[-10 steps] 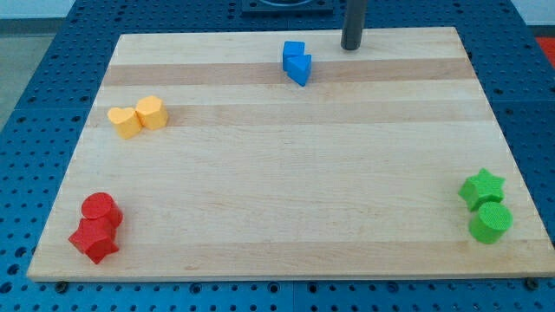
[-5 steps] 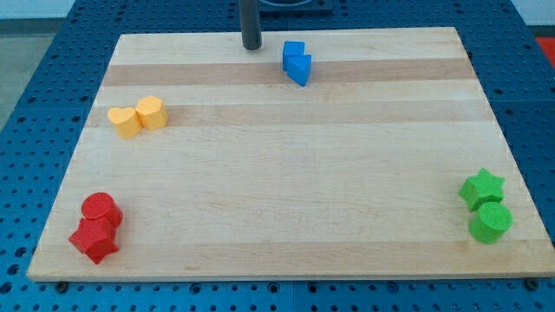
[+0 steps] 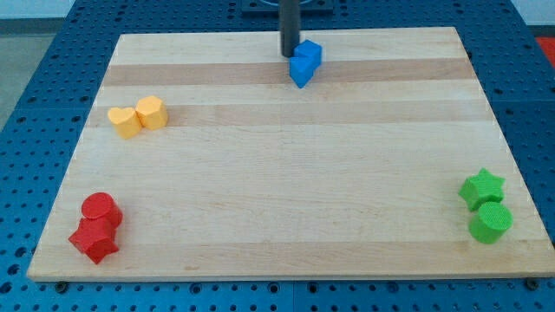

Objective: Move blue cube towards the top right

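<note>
The blue cube [image 3: 310,53] sits near the top middle of the wooden board [image 3: 286,173], touching a second blue block [image 3: 301,69] just below it. My tip [image 3: 289,54] is at the cube's left side, touching or almost touching it. The rod rises from there out of the view's top.
Two yellow blocks [image 3: 138,116] lie side by side at the left. A red cylinder [image 3: 100,208] and a red star-like block [image 3: 94,240] sit at the bottom left. A green star [image 3: 482,187] and a green cylinder [image 3: 491,222] sit at the bottom right.
My tip swung from the top right to left of the blue blocks, then moved right against the cube. The blue cube has shifted slightly to the right.
</note>
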### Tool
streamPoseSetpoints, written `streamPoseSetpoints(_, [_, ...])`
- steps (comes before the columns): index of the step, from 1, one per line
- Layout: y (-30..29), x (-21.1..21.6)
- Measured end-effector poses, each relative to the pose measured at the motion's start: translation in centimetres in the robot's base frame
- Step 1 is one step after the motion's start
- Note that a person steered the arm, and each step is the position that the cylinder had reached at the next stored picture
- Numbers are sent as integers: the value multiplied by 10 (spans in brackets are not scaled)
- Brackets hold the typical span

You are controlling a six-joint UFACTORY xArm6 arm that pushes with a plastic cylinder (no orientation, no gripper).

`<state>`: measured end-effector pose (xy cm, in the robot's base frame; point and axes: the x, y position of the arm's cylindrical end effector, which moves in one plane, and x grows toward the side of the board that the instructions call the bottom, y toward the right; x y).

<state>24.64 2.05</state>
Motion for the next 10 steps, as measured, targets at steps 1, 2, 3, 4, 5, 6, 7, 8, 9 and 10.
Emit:
streamPoseSetpoints(1, [48, 3])
streamPoseSetpoints(2, [98, 3])
streamPoseSetpoints(3, [147, 3])
streamPoseSetpoints(4, [145, 2])
streamPoseSetpoints(5, [99, 0])
streamPoseSetpoints(6, [50, 0])
streamPoseSetpoints(7, [12, 0])
streamPoseSetpoints(8, [14, 41])
streamPoseSetpoints(9, [17, 59])
streamPoseSetpoints(10, [26, 58])
